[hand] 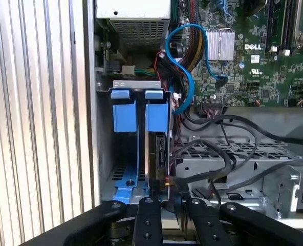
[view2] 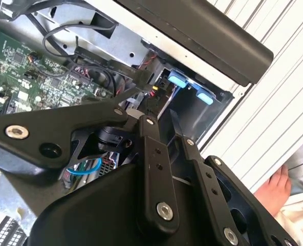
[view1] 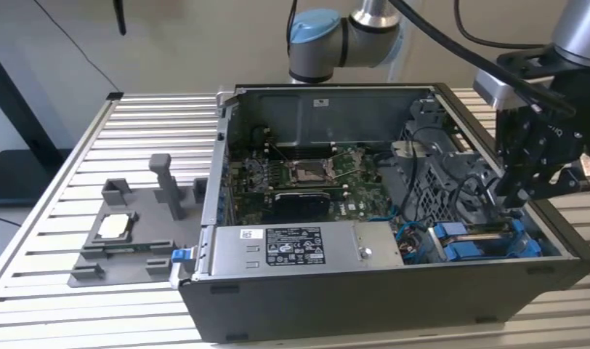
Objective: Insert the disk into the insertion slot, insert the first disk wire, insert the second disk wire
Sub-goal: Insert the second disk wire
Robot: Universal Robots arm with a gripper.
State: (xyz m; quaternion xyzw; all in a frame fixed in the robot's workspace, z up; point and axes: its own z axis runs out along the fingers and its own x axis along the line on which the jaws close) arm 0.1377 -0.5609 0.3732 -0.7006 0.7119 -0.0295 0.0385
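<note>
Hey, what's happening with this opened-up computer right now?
A robot arm holds its pincer inside the open computer case, at the corner with the drive cage. The disk, in its blue carrier, already sits in one bay of that cage. In the first wrist view the pincer is right at the disk's exposed end, where black wires run past. Whether any wire is plugged in cannot be told. A person's hand shows in the second wrist view.
</note>
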